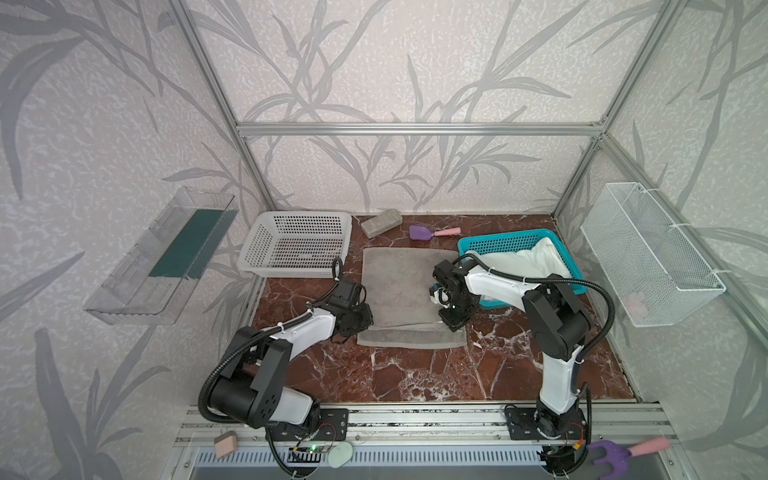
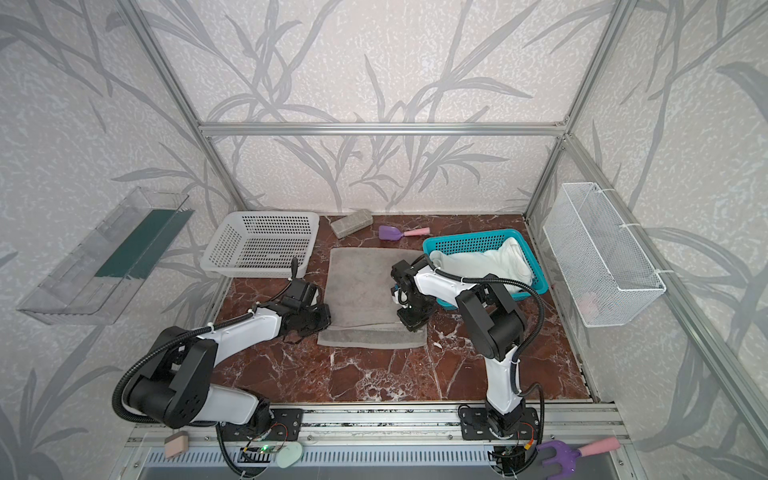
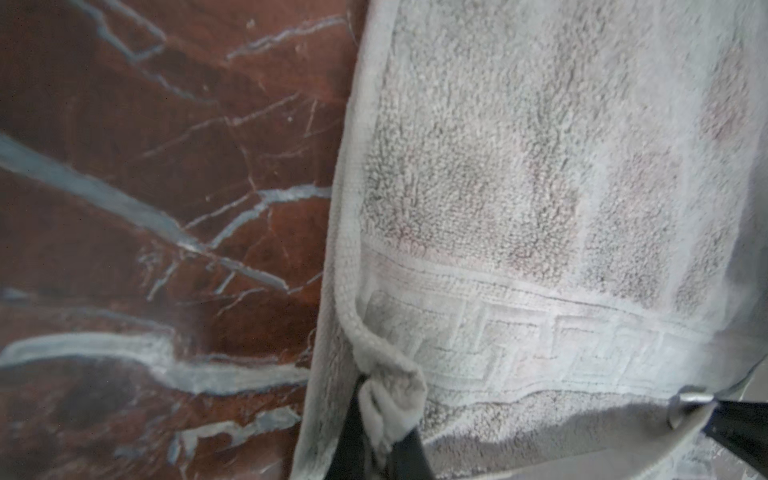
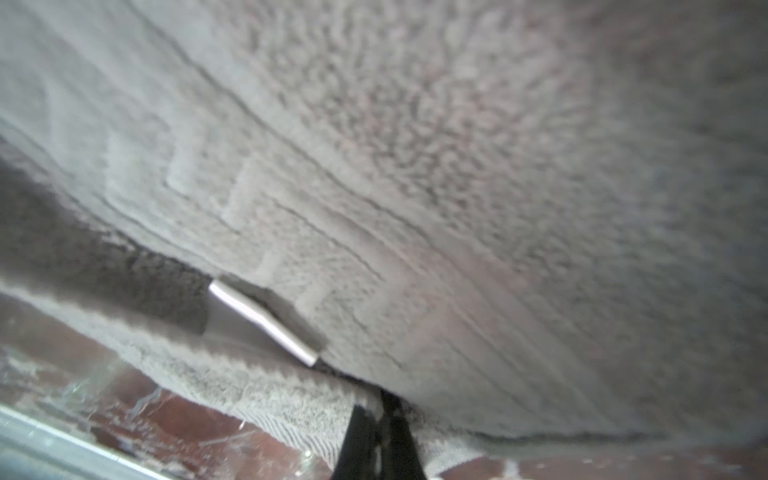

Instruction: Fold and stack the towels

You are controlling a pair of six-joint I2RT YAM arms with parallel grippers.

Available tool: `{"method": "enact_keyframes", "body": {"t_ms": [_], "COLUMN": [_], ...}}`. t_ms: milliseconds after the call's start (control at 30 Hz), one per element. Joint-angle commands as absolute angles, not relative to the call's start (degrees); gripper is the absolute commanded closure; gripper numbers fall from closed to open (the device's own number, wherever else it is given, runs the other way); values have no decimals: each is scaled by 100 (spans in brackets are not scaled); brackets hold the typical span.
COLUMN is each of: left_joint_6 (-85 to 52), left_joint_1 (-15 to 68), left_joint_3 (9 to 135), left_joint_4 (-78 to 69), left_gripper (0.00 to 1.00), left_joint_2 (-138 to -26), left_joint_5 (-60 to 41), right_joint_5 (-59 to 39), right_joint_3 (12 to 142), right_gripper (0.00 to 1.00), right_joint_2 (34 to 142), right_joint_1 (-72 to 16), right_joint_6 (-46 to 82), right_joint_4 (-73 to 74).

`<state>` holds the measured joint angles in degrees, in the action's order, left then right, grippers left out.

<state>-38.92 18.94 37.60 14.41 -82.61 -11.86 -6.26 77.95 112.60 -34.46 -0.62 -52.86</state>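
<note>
While both tools pinch the grey towel [image 1: 399,282], the step in hand looks like its first fold.

- Grey towel: on the tabletop [image 1: 415,374], mid-scene, between the white basket [image 1: 299,215] at far left and the blue basket [image 1: 498,243] at right. Mostly flat. The patterned hem runs left to right just short of the near edge, and a strip of a lower layer shows nearer than it.
- Left tool [image 3: 382,419]: pressed together on the hem's left corner, cloth bunched between the fingers.
- Right tool [image 4: 380,399]: pressed together on the hem's right end, towel draped over it.
- White towel [image 1: 536,259]: crumpled in the blue basket, not yet folded. No third towel visible.

Judgement: task is early, with one towel mid-fold and nothing stacked. I cannot tell which way the hem is travelling. The next move calls for both tools moving level and in step, keeping the hem taut and square to the lower layer, then letting go together.

Pose: the left arm lies low, reaching from near left, wrist beside the towel's left edge. The right arm stands up from its base, elbow high, forearm angled left and down onto the towel's right edge.
</note>
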Motion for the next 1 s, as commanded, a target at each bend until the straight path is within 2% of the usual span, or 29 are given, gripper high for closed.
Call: {"method": "enact_keyframes", "body": {"t_ms": [0,200,300,367,467,600,633,667,733,800,967], "left_joint_6": [-3538,-3444,-3611,-3866,-4218,-4237,-4220,-4195,-4125,-3991,-3931], "left_joint_1": [1846,1850,1931,1977,1996,2003,2004,2004,2004,1995,1948], "left_joint_3": [4254,3988,3655,3125,2410,2227,2224,2246,2406,2611,2843], "left_joint_4": [2407,2277,2483,2248,1765,1801,1823,1885,2193,2627,3219], "left_gripper": [100,100,100,100,100,100,100,94,76,66,61], "left_joint_2": [-8011,-6976,-6433,-6087,-5906,-5993,-6004,-5985,-5854,-5612,-4749], "left_joint_5": [-945,-811,-836,-849,-988,-1145,-1180,-1204,-1202,-1068,-564], "right_joint_5": [53,-178,-55,-480,-552,-369,-393,-425,-482,-533,-633], "right_joint_3": [8209,7750,7039,6458,6075,6141,6172,6200,6254,6281,6202], "right_gripper": [100,100,100,100,100,99,94,86,69,61,56], "right_joint_2": [10949,10191,9818,9541,9945,10264,10211,10138,9867,9487,8575], "right_joint_1": [-3360,-3529,-4002,-4060,-4060,-4062,-4070,-4076,-4111,-4142,-4142], "right_joint_6": [-355,-35,317,592,694,620,608,586,548,532,792], "right_joint_4": [-5616,-5834,-5633,-5184,-4943,-5046,-5082,-5125,-5282,-5459,-5700]}}
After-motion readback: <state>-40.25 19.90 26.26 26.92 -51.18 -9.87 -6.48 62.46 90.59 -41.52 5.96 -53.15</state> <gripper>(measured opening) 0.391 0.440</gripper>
